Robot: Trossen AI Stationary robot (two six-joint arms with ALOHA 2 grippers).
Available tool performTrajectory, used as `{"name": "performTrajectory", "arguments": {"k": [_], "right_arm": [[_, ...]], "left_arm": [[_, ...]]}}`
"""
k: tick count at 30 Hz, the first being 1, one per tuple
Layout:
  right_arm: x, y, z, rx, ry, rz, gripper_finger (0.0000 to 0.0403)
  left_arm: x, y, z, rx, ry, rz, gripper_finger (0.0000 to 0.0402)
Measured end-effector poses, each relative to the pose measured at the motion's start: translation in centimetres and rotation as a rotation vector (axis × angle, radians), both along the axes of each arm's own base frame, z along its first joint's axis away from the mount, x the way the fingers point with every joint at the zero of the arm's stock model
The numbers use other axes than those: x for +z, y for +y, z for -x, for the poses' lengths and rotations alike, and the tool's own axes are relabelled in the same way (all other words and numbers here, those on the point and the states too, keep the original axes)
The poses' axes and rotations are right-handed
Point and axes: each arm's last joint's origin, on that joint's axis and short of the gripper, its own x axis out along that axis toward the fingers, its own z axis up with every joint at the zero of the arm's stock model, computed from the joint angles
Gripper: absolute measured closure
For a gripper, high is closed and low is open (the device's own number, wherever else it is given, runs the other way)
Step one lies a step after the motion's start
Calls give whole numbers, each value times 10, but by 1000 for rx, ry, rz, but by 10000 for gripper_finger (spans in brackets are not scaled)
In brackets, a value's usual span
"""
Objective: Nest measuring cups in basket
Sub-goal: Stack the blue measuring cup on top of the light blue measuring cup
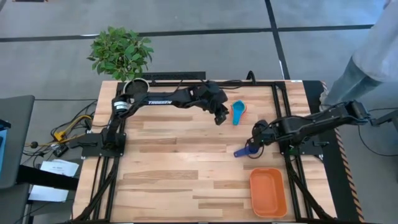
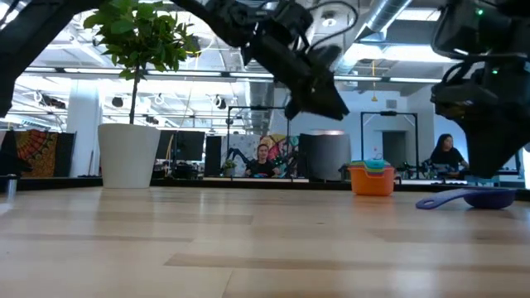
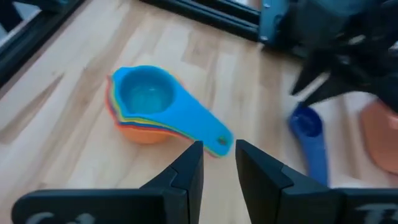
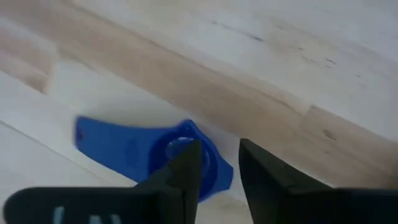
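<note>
Dark blue cup [image 4: 158,158] lies under the right gripper [image 4: 214,163], slightly open, holding nothing.

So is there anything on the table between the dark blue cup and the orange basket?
Nothing visible. The dark blue cup lies under the right gripper, and bare wood separates it from the basket. The stacked cups sit off on the other side.

My right gripper [image 4: 216,163] covers bowl of dark blue cup [image 4: 146,155]; rim contact unclear. Stacked cups [image 3: 146,106]: lower colours only slivers under light blue one. Basket [image 3: 382,134] cut by picture edge, blurred. Person [image 1: 367,59] at far right: mostly out of picture.
</note>
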Motion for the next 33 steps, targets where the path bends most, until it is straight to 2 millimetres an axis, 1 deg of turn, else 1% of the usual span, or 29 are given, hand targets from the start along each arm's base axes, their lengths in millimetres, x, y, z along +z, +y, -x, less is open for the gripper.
{"name": "performTrajectory", "arguments": {"k": [3, 9, 12, 17, 20, 23, 28, 33], "right_arm": [[-5, 3, -3, 66, 43, 20, 261], [-13, 6, -6, 154, 107, 45, 249], [-16, 6, -8, 192, 121, 57, 259], [-19, 7, -14, 256, 107, 70, 292], [-19, 8, -18, 281, 76, 75, 312], [-21, 9, -22, 292, 66, 73, 329], [-27, 10, -23, 323, 101, 69, 357], [-31, 13, -27, 340, 114, 71, 367]], "left_arm": [[8, -14, 1, -9, 11, -8, 320], [6, -47, 1, -18, 94, -35, 320], [4, -64, 0, -49, 126, -48, 320], [3, -86, -2, -64, 136, -84, 320], [4, -92, -3, -60, 125, -84, 320], [4, -94, -3, -47, 122, -67, 320], [4, -94, -3, -25, 120, -33, 320], [4, -94, -3, -18, 119, -10, 320]]}}
